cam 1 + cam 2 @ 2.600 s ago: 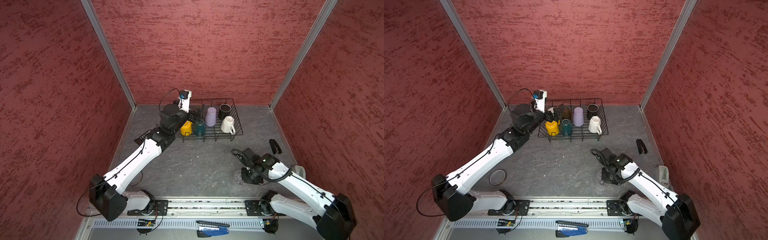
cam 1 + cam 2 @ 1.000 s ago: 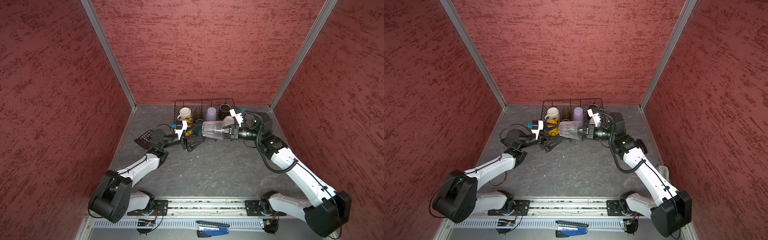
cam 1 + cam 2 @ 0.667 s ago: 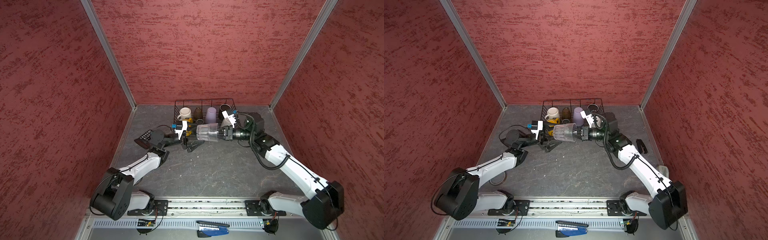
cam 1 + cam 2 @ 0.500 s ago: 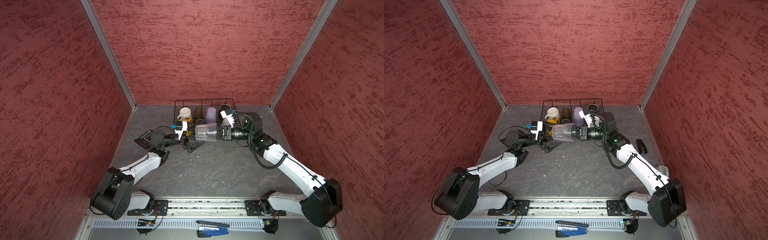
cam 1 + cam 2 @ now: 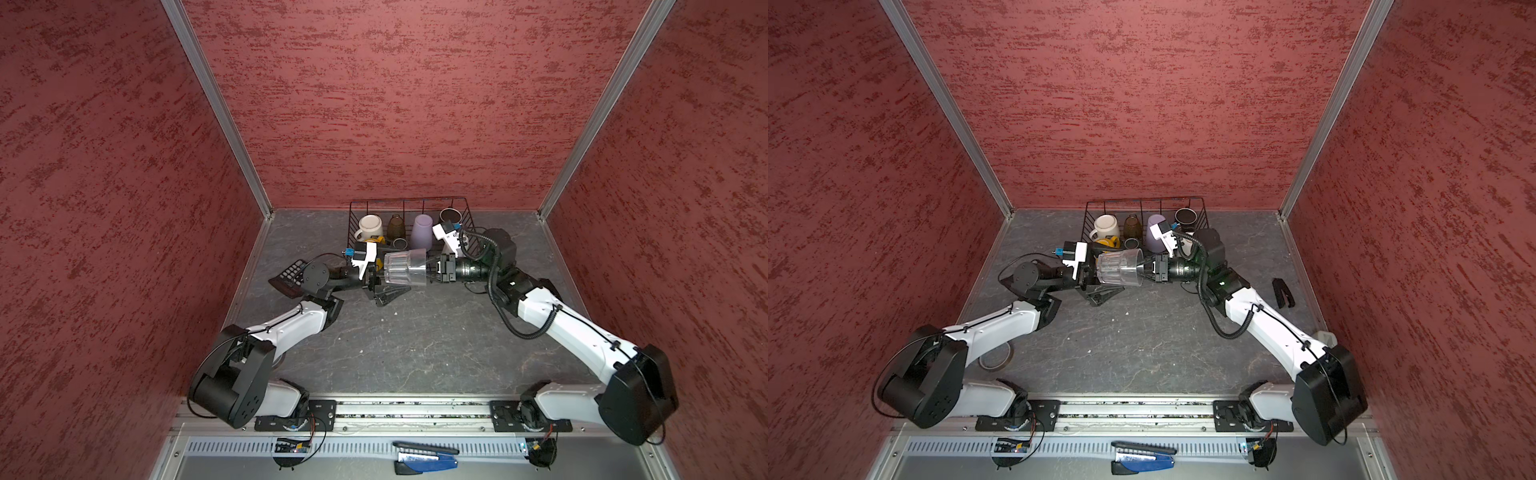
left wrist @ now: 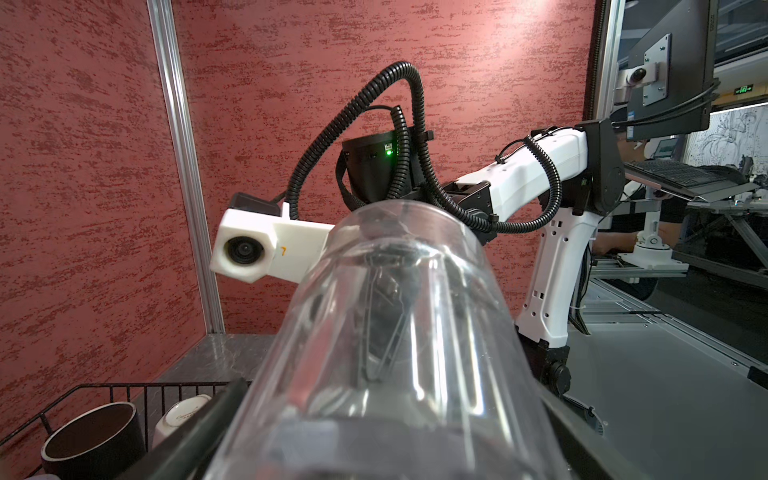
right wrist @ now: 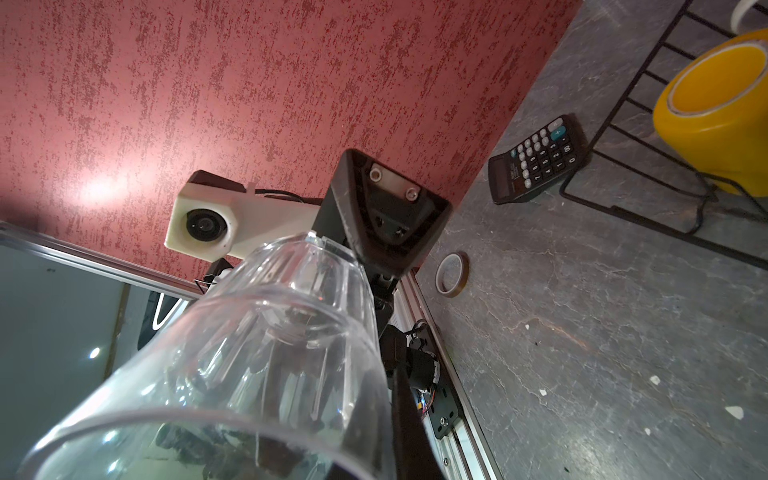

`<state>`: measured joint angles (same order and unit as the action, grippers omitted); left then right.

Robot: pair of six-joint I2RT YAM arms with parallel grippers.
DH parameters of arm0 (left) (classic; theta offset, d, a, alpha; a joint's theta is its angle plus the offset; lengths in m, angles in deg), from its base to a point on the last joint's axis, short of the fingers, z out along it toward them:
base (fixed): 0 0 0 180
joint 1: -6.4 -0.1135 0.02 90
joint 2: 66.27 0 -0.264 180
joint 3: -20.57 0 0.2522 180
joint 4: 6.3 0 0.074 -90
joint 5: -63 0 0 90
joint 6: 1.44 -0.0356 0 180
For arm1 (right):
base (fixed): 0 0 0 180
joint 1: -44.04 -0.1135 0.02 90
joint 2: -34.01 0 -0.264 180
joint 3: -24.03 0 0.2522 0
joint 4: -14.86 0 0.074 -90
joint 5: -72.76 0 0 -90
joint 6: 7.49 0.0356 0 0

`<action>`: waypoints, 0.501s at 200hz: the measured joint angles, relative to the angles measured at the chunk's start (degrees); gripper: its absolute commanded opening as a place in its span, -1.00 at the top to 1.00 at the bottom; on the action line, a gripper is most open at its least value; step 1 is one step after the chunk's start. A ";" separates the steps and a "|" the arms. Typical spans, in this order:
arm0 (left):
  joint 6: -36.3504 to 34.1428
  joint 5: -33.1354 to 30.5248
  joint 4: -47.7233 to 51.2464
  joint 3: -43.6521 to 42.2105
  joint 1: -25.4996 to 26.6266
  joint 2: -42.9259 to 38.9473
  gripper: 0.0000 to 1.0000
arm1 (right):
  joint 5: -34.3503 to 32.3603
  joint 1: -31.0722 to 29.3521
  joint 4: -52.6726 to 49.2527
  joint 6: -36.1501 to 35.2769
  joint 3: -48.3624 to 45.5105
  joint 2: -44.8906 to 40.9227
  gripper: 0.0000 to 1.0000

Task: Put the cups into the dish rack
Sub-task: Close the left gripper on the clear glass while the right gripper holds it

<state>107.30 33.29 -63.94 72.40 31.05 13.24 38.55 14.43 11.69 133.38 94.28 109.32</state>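
The grey, marble-veined surface (image 5: 415, 345) lies flat between rough red walls. At its 12 o'clock end, in both top views, stands the black thin-wire rectangular dish rack (image 5: 409, 203) with flared sides. The clear fluted glass tumbler (image 5: 405, 269) hangs in the air on its side, just outside the rack's 6 o'clock edge, with its wide mouth towards 3 o'clock and its thick base towards 9 o'clock. The right pincer (image 5: 430, 270) is clenched on the wall of the tumbler's mouth. The left pincer (image 5: 379, 276) is released, its black jaws spread wide on either side of the base; whether they touch the glass I cannot tell. Inside the rack, from 9 towards 3 o'clock, sit a glossy white ceramic mug (image 5: 370, 227), a ribbed olive-brown tumbler (image 5: 395, 226), a matte lavender tapered tumbler (image 5: 422, 232) and a black cylindrical mug (image 5: 451, 216), mouth up. A shiny yellow rounded mug (image 5: 376, 240) sits just at the white mug's 6 o'clock. A black slab calculator (image 5: 291, 274) with pale keys lies at the rack's 8 o'clock. A thin translucent tape ring (image 5: 994, 359) lies flat near the surface's 7 o'clock corner.
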 measured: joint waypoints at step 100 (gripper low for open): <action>2.03 1.60 -0.70 0.68 0.33 0.02 -0.57 | 0.98 -0.39 4.61 2.43 -1.55 1.42 1.00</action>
<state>109.33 34.89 -64.64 73.08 31.37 13.26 39.53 14.04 16.30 135.81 92.73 110.74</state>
